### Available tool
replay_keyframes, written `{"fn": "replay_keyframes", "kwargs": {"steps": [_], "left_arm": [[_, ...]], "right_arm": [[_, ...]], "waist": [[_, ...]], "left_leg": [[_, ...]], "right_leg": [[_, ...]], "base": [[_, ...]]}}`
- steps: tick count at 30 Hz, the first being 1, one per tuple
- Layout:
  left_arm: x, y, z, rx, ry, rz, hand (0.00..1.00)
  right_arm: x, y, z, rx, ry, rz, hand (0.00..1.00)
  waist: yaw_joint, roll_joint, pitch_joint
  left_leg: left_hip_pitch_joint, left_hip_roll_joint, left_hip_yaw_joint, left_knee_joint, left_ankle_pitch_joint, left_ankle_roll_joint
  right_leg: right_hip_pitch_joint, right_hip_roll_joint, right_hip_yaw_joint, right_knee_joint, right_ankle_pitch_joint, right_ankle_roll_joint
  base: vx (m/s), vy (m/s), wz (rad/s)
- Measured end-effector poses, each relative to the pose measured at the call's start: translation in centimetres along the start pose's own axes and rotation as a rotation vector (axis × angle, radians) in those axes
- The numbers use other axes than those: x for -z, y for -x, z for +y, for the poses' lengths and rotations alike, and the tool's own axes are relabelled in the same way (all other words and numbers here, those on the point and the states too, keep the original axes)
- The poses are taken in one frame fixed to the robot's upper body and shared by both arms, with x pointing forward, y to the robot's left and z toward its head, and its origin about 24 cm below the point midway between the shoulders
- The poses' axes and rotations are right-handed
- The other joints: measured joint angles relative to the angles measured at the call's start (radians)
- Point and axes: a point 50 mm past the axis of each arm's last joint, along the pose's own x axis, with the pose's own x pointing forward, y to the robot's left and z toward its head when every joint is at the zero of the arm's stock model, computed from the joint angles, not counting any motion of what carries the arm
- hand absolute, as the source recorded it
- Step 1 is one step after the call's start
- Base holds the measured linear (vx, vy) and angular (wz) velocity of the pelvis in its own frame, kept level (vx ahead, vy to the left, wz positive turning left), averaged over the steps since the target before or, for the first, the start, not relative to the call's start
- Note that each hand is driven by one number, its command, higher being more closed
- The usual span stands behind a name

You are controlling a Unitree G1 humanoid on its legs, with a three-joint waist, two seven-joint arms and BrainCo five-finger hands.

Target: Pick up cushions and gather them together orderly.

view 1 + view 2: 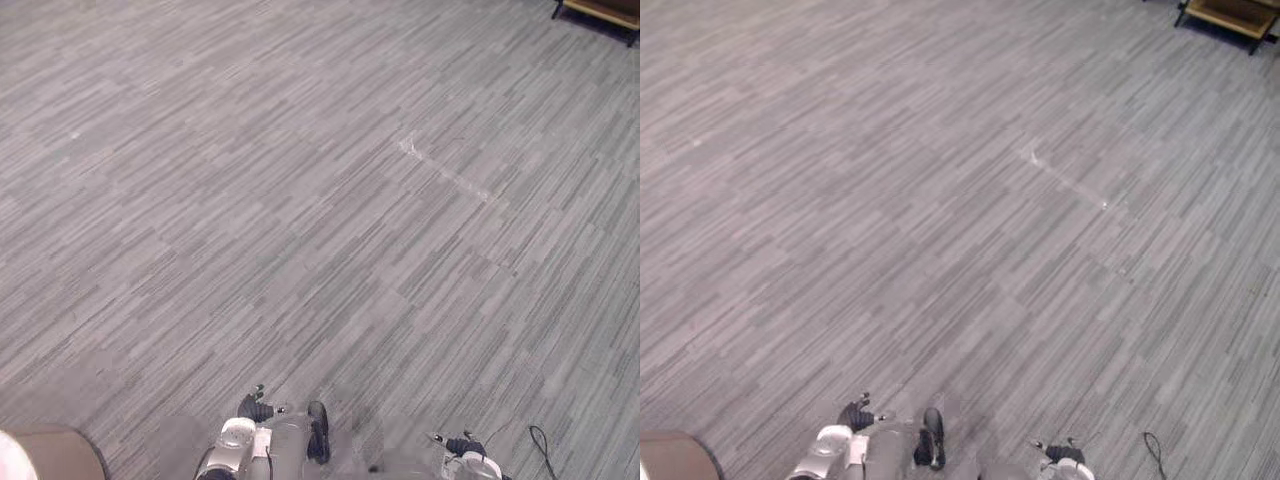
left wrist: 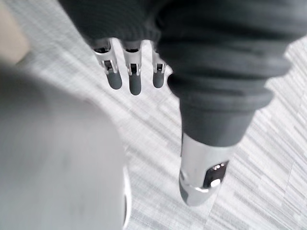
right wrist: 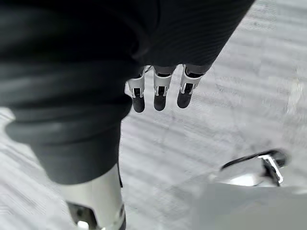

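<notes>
Left hand (image 2: 135,82) and right hand (image 3: 160,96) both hang above the carpet (image 1: 300,220), fingers straight, holding nothing. Possible cushion: tan rounded shape (image 1: 62,455) at the lower-left edge, near the left arm; can't confirm what it is. Risk: heading off across the floor past it, or reaching while it's half out of frame and fumbling the grasp.

Grey striped carpet floor (image 1: 300,200), pale scuff mark (image 1: 445,172), wooden furniture (image 1: 1230,12) far right corner
</notes>
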Motion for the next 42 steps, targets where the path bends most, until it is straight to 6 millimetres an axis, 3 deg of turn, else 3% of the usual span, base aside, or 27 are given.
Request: {"fn": "replay_keyframes", "kwargs": {"steps": [1, 2, 6, 8, 9, 10, 12, 13, 15, 18, 20, 22, 23, 25, 26, 28, 29, 30, 31, 32, 33, 35, 38, 39, 40, 41, 42], "left_arm": [[0.0, 0.0, 0.1, -0.004, 0.000, 0.001, 0.00], [0.1, 0.0, 0.2, -0.011, 0.002, 0.005, 0.00], [-0.8, -0.2, 0.3, -0.015, 0.013, -0.020, 0.00], [-1.3, -0.3, 0.2, -0.007, -0.004, -0.035, 0.00], [-1.1, -0.3, 0.1, -0.003, -0.011, -0.032, 0.00], [-1.0, -0.2, -0.6, 0.015, -0.007, -0.026, 0.00], [-0.6, -0.1, -0.8, 0.021, -0.004, -0.015, 0.00], [-0.5, -0.1, -1.2, 0.027, 0.001, -0.013, 0.00], [-0.3, 0.1, -1.2, 0.021, 0.038, -0.010, 0.00], [-1.7, -0.1, -1.1, 0.021, 0.015, -0.067, 0.00], [-2.5, -0.1, -1.5, 0.032, 0.016, -0.104, 0.00], [-2.4, 0.0, -1.6, 0.033, 0.020, -0.103, 0.00], [-1.9, 0.1, -1.8, 0.038, 0.023, -0.087, 0.00], [-1.1, 0.2, -1.7, 0.036, 0.024, -0.063, 0.00], [-1.0, 0.2, -1.3, 0.028, 0.018, -0.059, 0.00], [-0.8, 0.1, -0.8, 0.017, 0.007, -0.050, 0.00], [-0.7, 0.1, -0.6, 0.014, 0.003, -0.041, 0.00], [-0.5, 0.0, -0.3, 0.009, -0.003, -0.032, 0.00], [-0.6, 0.0, -0.1, 0.006, -0.006, -0.031, 0.00], [0.0, 0.0, 0.1, 0.001, -0.011, 0.000, 0.00], [0.3, 0.1, 0.0, 0.010, -0.031, 0.008, 0.00], [0.4, 0.1, -0.5, 0.028, -0.044, 0.013, 0.00], [-0.3, -0.1, -0.6, 0.031, -0.046, -0.007, 0.00], [-0.9, -0.2, -0.7, 0.033, -0.047, -0.023, 0.00], [-0.9, -0.2, -0.7, 0.033, -0.049, -0.024, 0.00], [-0.7, -0.2, -0.4, 0.028, -0.058, -0.022, 0.00], [-0.4, -0.1, -1.0, 0.038, -0.046, -0.010, 0.00]], "right_arm": [[-0.2, 0.0, 0.0, -0.001, 0.007, -0.011, 0.00], [-0.9, -0.1, -0.1, 0.000, 0.009, -0.036, 0.00], [-2.5, -0.3, 0.5, -0.016, 0.009, -0.082, 0.00], [-3.0, -0.4, 0.3, -0.009, 0.011, -0.092, 0.00], [-2.5, -0.4, -0.1, -0.001, 0.013, -0.078, 0.00], [-2.1, -0.4, -0.6, 0.012, 0.014, -0.064, 0.00], [-2.2, -0.4, -0.7, 0.015, 0.007, -0.065, 0.00], [-1.9, -0.4, -1.1, 0.028, -0.022, -0.058, 0.00], [-0.9, -0.2, -1.0, 0.030, -0.043, -0.028, 0.00], [-0.9, -0.1, -0.5, 0.020, -0.077, -0.036, 0.00], [-1.7, -0.2, -0.5, 0.023, -0.098, -0.059, 0.00], [-2.0, -0.2, -0.4, 0.023, -0.098, -0.067, 0.00], [-2.4, -0.4, -0.8, 0.033, -0.090, -0.073, 0.00], [-1.6, -0.4, -1.1, 0.040, -0.079, -0.040, 0.00], [-1.1, -0.3, -1.1, 0.037, -0.063, -0.024, 0.00], [-0.4, -0.2, -1.4, 0.042, -0.055, -0.008, 0.00], [0.1, -0.2, -1.7, 0.048, -0.052, 0.007, 0.00], [0.6, -0.1, -1.7, 0.048, -0.050, 0.026, 0.00], [0.6, -0.1, -1.6, 0.045, -0.049, 0.028, 0.00], [0.6, -0.1, -1.2, 0.031, -0.044, 0.028, 0.00], [0.4, -0.1, -1.1, 0.025, -0.028, 0.018, 0.00], [0.0, -0.1, -1.2, 0.022, -0.015, -0.001, 0.00], [-0.7, -0.2, -0.9, 0.014, -0.014, -0.020, 0.00], [-1.2, -0.4, -1.2, 0.017, -0.012, -0.034, 0.00], [-1.1, -0.4, -1.3, 0.020, -0.011, -0.031, 0.00], [0.3, -0.2, -1.9, 0.034, -0.005, 0.005, 0.00], [0.5, -0.2, -2.5, 0.049, -0.003, 0.015, 0.00]], "waist": [[-0.001, 0.000, 0.000], [-0.002, 0.011, 0.008], [-0.018, 0.017, 0.013], [-0.046, 0.015, 0.029], [-0.050, 0.016, 0.031], [-0.046, 0.034, 0.028], [-0.046, 0.033, 0.016], [-0.051, 0.054, 0.021], [-0.034, 0.074, 0.027], [-0.022, 0.038, 0.041], [0.003, 0.030, 0.040], [0.009, 0.042, 0.037], [0.013, 0.066, 0.025], [0.031, 0.086, 0.014], [0.043, 0.058, -0.006], [0.042, 0.007, -0.030], [0.036, -0.008, -0.039], [0.028, -0.019, -0.036], [0.028, -0.024, -0.034], [0.023, -0.029, -0.030], [0.019, -0.021, -0.025], [0.002, 0.013, -0.019], [-0.009, 0.025, -0.018], [-0.022, 0.031, -0.011], [-0.027, 0.029, -0.011], [-0.043, 0.002, -0.005], [-0.046, 0.019, -0.006]], "left_leg": [[0.032, 0.001, 0.010, -0.020, 0.000, 0.000], [0.128, 0.008, 0.028, -0.093, 0.000, 0.000], [0.231, 0.029, 0.064, -0.204, 0.000, 0.000], [0.288, 0.029, 0.062, -0.262, -0.008, -0.038], [0.306, 0.033, 0.058, -0.264, -0.020, -0.061], [0.328, 0.055, 0.043, -0.248, -0.035, -0.093], [0.248, 0.089, 0.027, -0.052, -0.037, -0.103], [0.138, 0.154, -0.005, 0.228, -0.014, -0.135], [0.009, 0.265, -0.045, 0.639, 0.023, -0.139], [-0.112, 0.273, -0.016, 0.694, -0.005, -0.123], [-0.206, 0.208, 0.008, 0.410, -0.019, -0.112], [-0.223, 0.158, -0.014, 0.163, 0.017, -0.144], [-0.226, 0.128, -0.049, -0.073, 0.093, -0.177], [-0.229, 0.118, -0.082, -0.147, 0.212, -0.182], [-0.227, 0.076, -0.100, -0.123, 0.275, -0.134], [-0.222, 0.016, -0.108, -0.114, 0.272, -0.069], [-0.199, -0.011, -0.097, -0.097, 0.237, -0.051], [-0.152, -0.020, -0.102, -0.095, 0.195, -0.046], [-0.133, -0.023, -0.102, -0.098, 0.183, -0.045], [-0.041, -0.026, -0.104, -0.123, 0.153, -0.031], [0.057, -0.023, -0.106, -0.172, 0.147, -0.021], [0.193, 0.007, -0.102, -0.250, 0.145, -0.018], [0.255, 0.036, -0.088, -0.275, 0.140, -0.012], [0.292, 0.054, -0.086, -0.283, 0.116, -0.029], [0.308, 0.054, -0.085, -0.293, 0.107, -0.044], [0.368, 0.040, -0.092, -0.310, 0.067, -0.089], [0.394, 0.064, -0.101, -0.303, 0.038, -0.105]], "right_leg": [[-0.016, -0.015, -0.027, 0.019, 0.000, -0.024], [-0.043, -0.043, -0.116, -0.007, -0.020, -0.115], [-0.175, -0.048, -0.278, -0.300, -0.001, -0.175], [-0.217, -0.024, -0.295, -0.633, 0.230, -0.180], [-0.216, -0.020, -0.289, -0.631, 0.292, -0.201], [-0.226, 0.007, -0.274, -0.569, 0.298, -0.274], [-0.239, 0.012, -0.260, -0.515, 0.219, -0.287], [-0.193, 0.037, -0.265, -0.521, 0.187, -0.301], [-0.058, 0.103, -0.258, -0.547, 0.133, -0.333], [0.092, 0.106, -0.222, -0.608, 0.086, -0.339], [0.182, 0.103, -0.164, -0.684, 0.079, -0.326], [0.225, 0.101, -0.130, -0.723, 0.070, -0.311], [0.276, 0.109, -0.104, -0.772, 0.059, -0.290], [0.338, 0.118, -0.065, -0.821, 0.035, -0.251], [0.362, 0.084, -0.039, -0.827, 0.005, -0.212], [0.324, 0.028, -0.024, -0.714, -0.031, -0.154], [0.257, -0.005, -0.015, -0.524, -0.019, -0.078], [0.183, -0.023, -0.002, -0.320, 0.045, 0.052], [0.156, -0.026, 0.004, -0.241, 0.073, 0.072], [0.089, -0.054, -0.023, -0.034, 0.073, 0.050], [0.062, -0.079, -0.082, 0.027, 0.045, -0.019], [0.023, -0.087, -0.186, -0.049, -0.006, -0.144], [-0.113, -0.072, -0.276, -0.301, 0.009, -0.175], [-0.176, -0.046, -0.273, -0.549, 0.139, -0.170], [-0.174, -0.040, -0.267, -0.630, 0.190, -0.163], [-0.168, -0.040, -0.228, -0.755, 0.372, -0.162], [-0.184, -0.015, -0.211, -0.685, 0.403, -0.241]], "base": [[0.42, 0.040, -0.61], [0.40, 0.016, -0.63], [0.37, -0.050, -0.33], [0.46, -0.180, 0.21], [0.50, -0.204, 0.05], [0.61, -0.318, -0.27], [0.50, -0.294, -0.27], [0.41, -0.213, -0.11], [0.58, -0.231, -0.43], [0.49, -0.146, -0.34], [0.45, -0.026, -0.68], [0.49, 0.033, -0.63], [0.49, 0.104, -0.64], [0.54, 0.154, -0.69], [0.66, 0.158, -0.50], [0.63, 0.111, -0.18], [0.66, 0.101, 0.17], [0.78, 0.115, 0.16], [0.62, 0.088, 0.07], [0.60, 0.061, -0.13], [0.58, 0.052, -0.18], [0.52, 0.000, -0.22], [0.52, -0.123, -0.06], [0.60, -0.228, 0.20], [0.63, -0.260, 0.39], [0.57, -0.242, 0.28], [0.46, -0.198, 0.10]]}}
